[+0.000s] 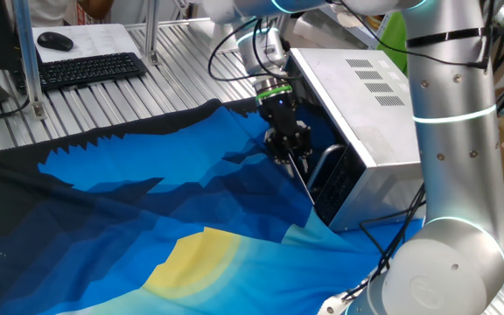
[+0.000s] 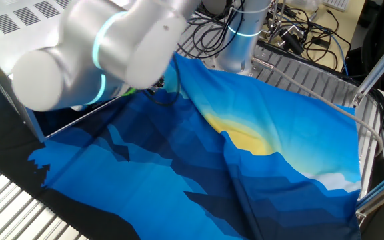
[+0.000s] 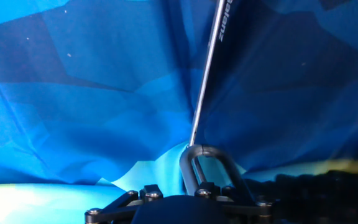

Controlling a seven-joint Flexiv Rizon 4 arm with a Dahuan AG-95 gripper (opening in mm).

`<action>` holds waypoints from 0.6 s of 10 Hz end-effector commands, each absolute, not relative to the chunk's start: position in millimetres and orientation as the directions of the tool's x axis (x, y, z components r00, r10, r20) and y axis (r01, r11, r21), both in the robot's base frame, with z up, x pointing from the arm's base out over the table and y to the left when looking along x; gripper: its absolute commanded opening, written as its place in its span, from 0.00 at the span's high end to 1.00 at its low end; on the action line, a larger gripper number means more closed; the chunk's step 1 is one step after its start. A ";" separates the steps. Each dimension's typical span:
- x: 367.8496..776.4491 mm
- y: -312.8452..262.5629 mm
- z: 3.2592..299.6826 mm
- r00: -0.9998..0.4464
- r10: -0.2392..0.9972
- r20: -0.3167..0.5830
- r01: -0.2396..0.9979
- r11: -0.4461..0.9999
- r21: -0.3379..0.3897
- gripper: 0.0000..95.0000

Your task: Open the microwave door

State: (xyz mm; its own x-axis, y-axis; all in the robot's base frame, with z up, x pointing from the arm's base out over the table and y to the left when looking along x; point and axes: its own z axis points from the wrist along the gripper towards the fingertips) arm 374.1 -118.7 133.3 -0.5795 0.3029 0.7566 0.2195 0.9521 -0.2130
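**One fixed view.** The microwave (image 1: 357,96) stands on the desk to the right of the fingers (image 1: 291,154), with its vented top up and its dark front turned towards the blue cloth (image 1: 147,201). The fingers hang at the door (image 1: 320,131), just beside the curved handle (image 1: 326,164). They are too dark and small here to tell whether they are spread, pressed together or pinching the bar. A thin bright line runs down from the fingers towards the front lower corner. I read it as the bottom trim of the closed door, flush with the body, so the pull appears not to have begun. The handle's long axis runs steeply up and down along the door's free edge.

**The other fixed view.** The arm (image 2: 92,60) hides the fingers and the door. Only the top of the microwave shows, behind the arm at the upper left.

**Hand view.** The door's bottom trim is seen as a narrow silver strip (image 3: 207,74). It rises ahead of the fingers and leans a little to the right. The door's glass face lies to the right and mirrors the cloth. The handle loop sits right at the hand, low in the centre. The fingertips themselves do not show.

**Next move (judgement).** The hand should first get a hold on the bar, then sweep in an arc about the far hinge. Pulling in a straight line would risk slipping off the bar.
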 end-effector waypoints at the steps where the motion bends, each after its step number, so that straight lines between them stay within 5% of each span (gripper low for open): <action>1: 376.1 -118.1 133.9 -0.647 0.284 0.708 0.151 0.957 -0.246 0.40; 6: 378.8 -115.3 129.6 -0.647 0.235 0.725 0.057 0.964 -0.261 0.40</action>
State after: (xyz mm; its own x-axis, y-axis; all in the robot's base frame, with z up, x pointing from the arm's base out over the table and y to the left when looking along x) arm 377.5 -114.6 130.2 -0.6728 0.3001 0.6762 0.1628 0.9517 -0.2605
